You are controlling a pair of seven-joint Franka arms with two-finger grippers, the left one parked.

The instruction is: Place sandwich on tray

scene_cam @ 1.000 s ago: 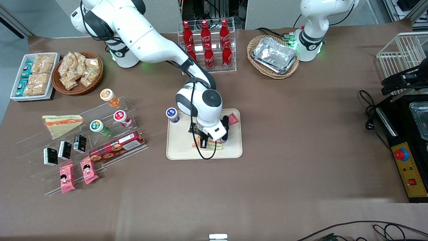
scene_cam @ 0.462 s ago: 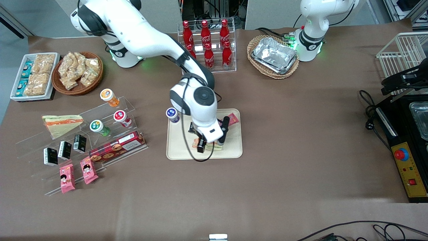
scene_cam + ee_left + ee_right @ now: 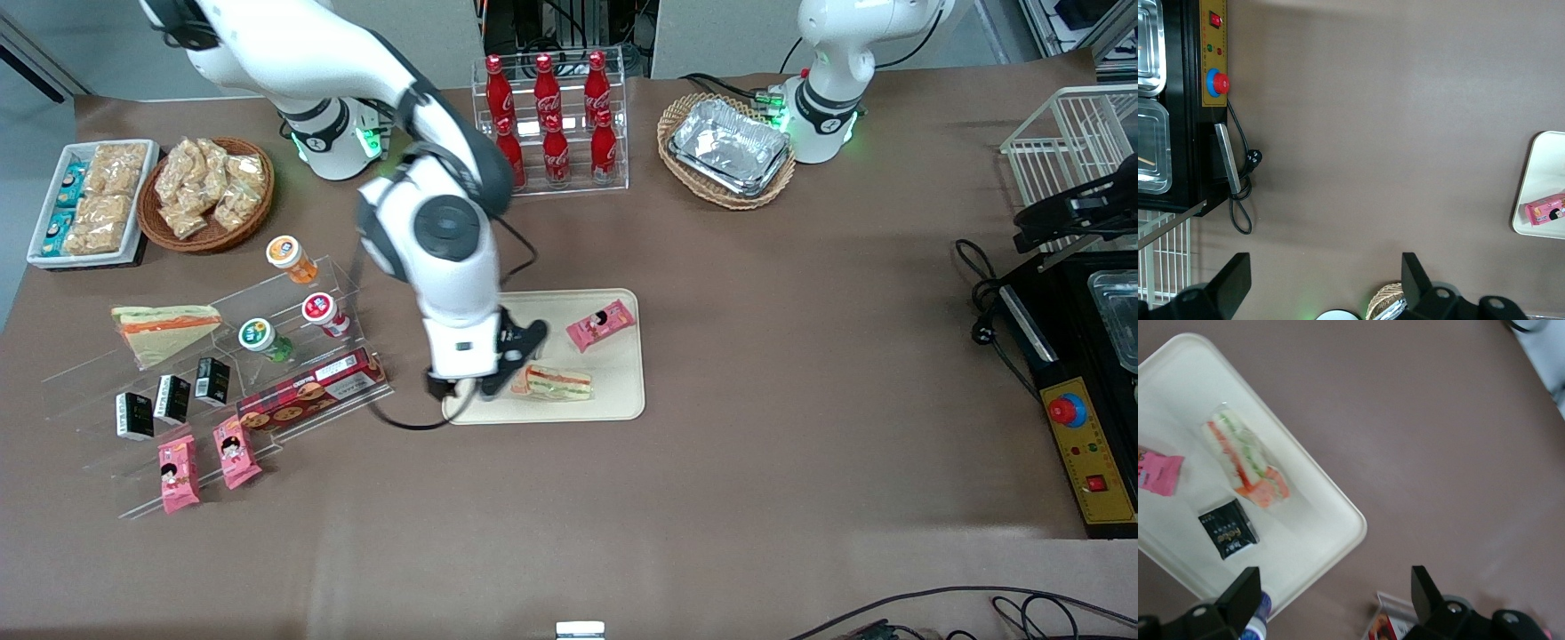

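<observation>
Risen off the sandwich (image 3: pixel 556 382) (left lying on the tray (image 3: pixel 613 404)), the claw (image 3: pixel 1331 603) hangs released.

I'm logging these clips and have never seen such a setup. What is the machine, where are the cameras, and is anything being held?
This is a white robot arm with a two-finger gripper. One camera faces the table from the front, and one sits on each arm's wrist, looking down. The gripper hangs open and empty above the corner of the cream tray nearest the working arm's end. On the tray lie the wrapped sandwich, a pink snack packet and a small black packet. Elsewhere on the table are a second sandwich on a clear stand, cola bottles and foil trays in a basket.
</observation>
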